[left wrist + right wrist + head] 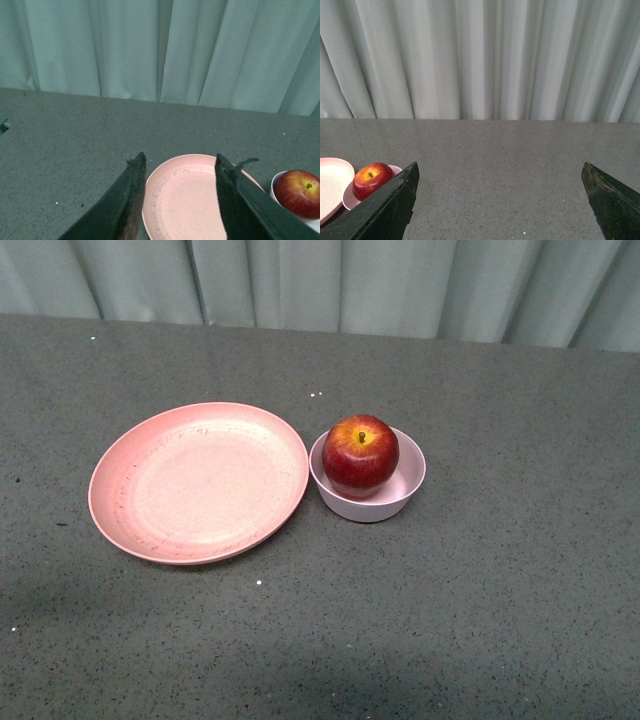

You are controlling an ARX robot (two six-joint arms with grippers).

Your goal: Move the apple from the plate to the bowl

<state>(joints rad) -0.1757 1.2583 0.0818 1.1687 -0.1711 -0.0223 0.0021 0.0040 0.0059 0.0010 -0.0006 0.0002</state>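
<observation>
Above the table (500, 620), the left gripper (180, 165) hangs with its two dark fingers (131, 200) spread apart and nothing between them. In the left wrist view the plate (185, 205) shows through the gap between the fingers, and the gripper does not touch it. The right gripper (500, 172) is also released: its fingers (395, 205) stand wide apart at the two edges of the right wrist view, with only bare grey table between them. It holds nothing. Neither arm shows in the front view.

The apple (360, 454) sits inside the bowl (400, 495). It stands upright, with the short stem and the yellow-orange patch facing up, and its upper half rises above the bowl's rim. It lies toward the far left side of the bowl, so a part of the glossy inside is visible at the near right.

The bowl stands just beside the plate, on its right; the two rims are very close or touching, and the pictures do not tell which. The plate carries nothing, only faint dark speckles on its salmon-pink surface.

Behind the table a pale curtain (350, 285) hangs in folds along the far edge.
</observation>
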